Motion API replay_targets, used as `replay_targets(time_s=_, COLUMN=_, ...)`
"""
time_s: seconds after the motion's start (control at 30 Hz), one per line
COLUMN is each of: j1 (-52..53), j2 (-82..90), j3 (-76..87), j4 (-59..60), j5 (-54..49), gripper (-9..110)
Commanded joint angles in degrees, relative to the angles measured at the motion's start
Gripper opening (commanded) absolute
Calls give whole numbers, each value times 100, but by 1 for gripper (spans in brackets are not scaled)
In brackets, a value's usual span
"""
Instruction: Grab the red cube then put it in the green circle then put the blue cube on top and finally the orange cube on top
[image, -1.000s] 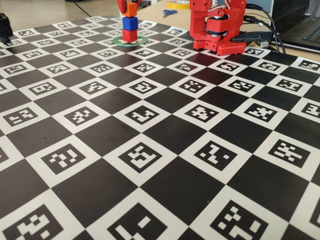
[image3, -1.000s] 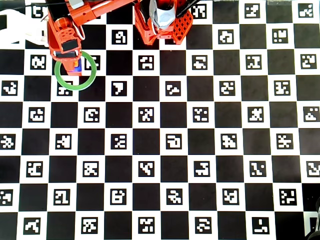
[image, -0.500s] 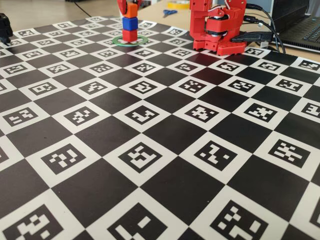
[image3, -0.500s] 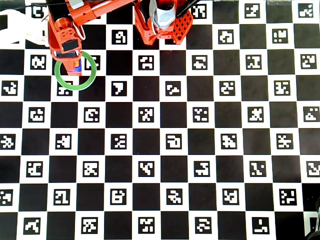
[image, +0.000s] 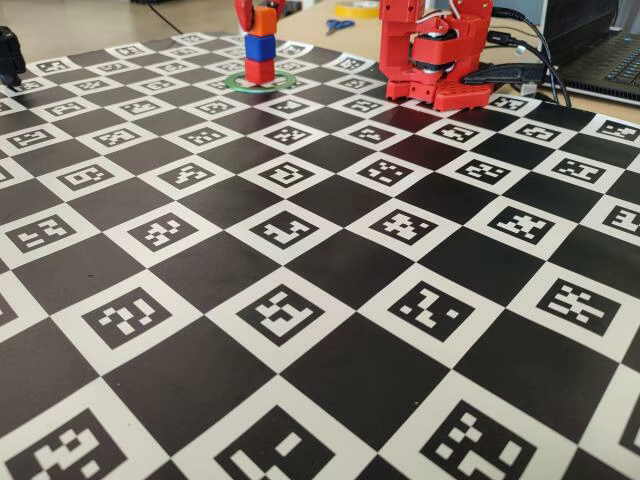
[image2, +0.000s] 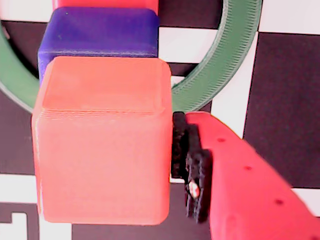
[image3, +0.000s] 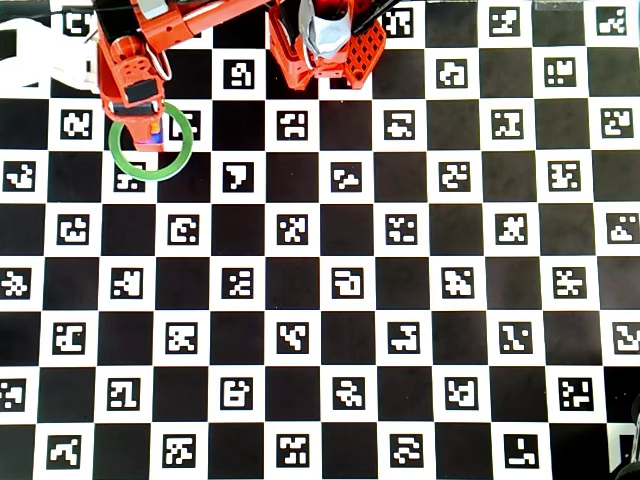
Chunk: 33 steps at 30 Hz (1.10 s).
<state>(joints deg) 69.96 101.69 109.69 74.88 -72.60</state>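
- The orange cube (image2: 102, 145) sits on the blue cube (image: 260, 47), which rests on the red cube (image: 259, 70); the stack stands inside the green circle (image3: 182, 152) near the far left corner of the checkered mat (image: 330, 300) as the fixed view shows it (the top left corner in the overhead view).
- In the fixed view the three cubes line up fairly squarely, the orange one at the very top edge of the frame.
- The gripper (image2: 170, 150) is at the orange cube's level: in the wrist view its red finger (image2: 240, 180) with a black pad lies against the cube's right face. The other finger is out of sight, so I cannot tell whether the cube is clamped or already let go.
- My judgement: this is the last step, setting the orange cube on top, and it looks all but done.
- The next move calls for opening the jaws gently if they are closed, then lifting straight up without brushing the stack; a sideways nudge could topple it.
- The arm's red base (image: 435, 55) stands at the mat's far edge, well apart from the stack.
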Motion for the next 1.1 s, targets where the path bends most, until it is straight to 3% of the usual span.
replay_targets(time_s=0.0, j1=26, j2=123, j3=-35, j4=-88, j5=26, gripper=42)
replay_targets(time_s=0.27, j1=26, j2=141, j3=-114, j4=0, j5=97, gripper=44)
replay_targets(time_s=1.07, j1=88, j2=879, j3=-1740, j4=1846, j5=-18, gripper=44)
